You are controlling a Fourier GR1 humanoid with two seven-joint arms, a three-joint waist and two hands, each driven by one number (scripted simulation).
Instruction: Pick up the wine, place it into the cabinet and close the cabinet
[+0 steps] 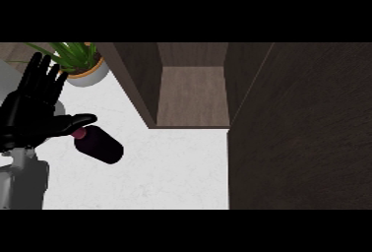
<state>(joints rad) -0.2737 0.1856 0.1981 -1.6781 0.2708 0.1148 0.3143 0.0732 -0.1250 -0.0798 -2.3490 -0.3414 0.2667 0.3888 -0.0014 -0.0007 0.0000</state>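
Nearest, at the view's left: left hand [33, 110], fingers straight and spread, grasping nothing, thumb lying over the neck of the wine [100, 144], upright on the white counter [174, 167]. Farther back: open cabinet [193, 93], potted plant [83, 61] at its left.

Counter [167, 167]: white, faint grey speckle
Cabinet [305, 128]: dark brown wood grain, lighter brown inside
Wine [100, 143]: black, dark red at neck
Left hand [29, 110]: black
Forearm [25, 182]: grey
Plant [73, 53]: green leaves
Pot [91, 74]: white, tan rim
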